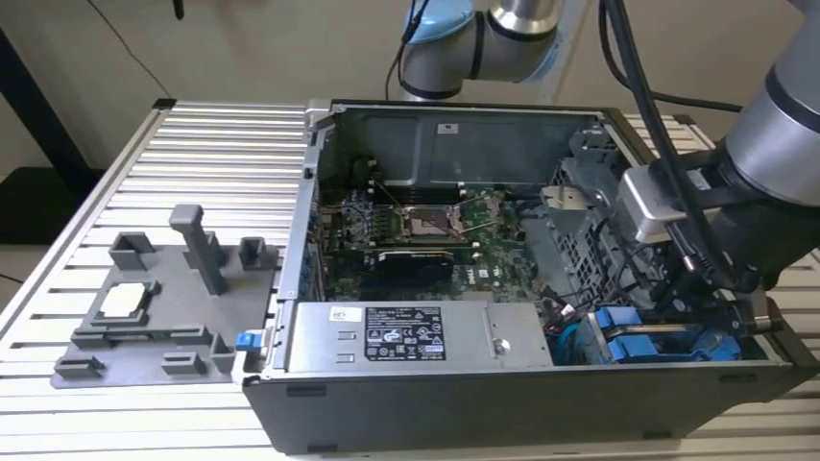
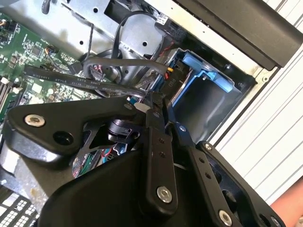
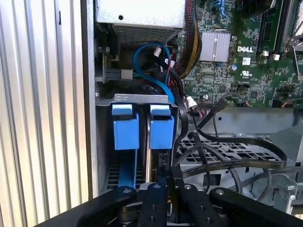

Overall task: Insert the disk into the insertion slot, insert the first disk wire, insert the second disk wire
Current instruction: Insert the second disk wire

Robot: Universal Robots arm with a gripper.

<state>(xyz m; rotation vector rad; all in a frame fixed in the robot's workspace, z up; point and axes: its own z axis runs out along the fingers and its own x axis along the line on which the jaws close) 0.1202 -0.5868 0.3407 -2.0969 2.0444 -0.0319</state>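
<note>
Treat the wire work as the step in hand, judging the disk (image 3: 162,126) already seated, blue carrier and all, in the insertion slot (image 3: 142,98) of the grey drive cage, at 4 o'clock of the open case in the exterior view. Note the hand (image 3: 169,172) closed, fingertips pressed together close to the carrier's near end; cannot tell what, if anything, sits pinched between them. Keep square to the disk's edge and press straight in, no twisting, no forcing against a likely one-way connector. Mind the flat black cable (image 3: 227,163) looping close alongside the hand, the blue cable (image 3: 142,52) beyond the cage, and a second blue carrier (image 3: 125,127) just beside the disk. Stay clear of the power-supply box (image 1: 410,336) at 6 o'clock of the case and the motherboard (image 1: 410,226) at its centre. Ignore the grey fixture tray (image 1: 154,307) out on the tabletop (image 1: 192,144) at 9 o'clock.
</note>
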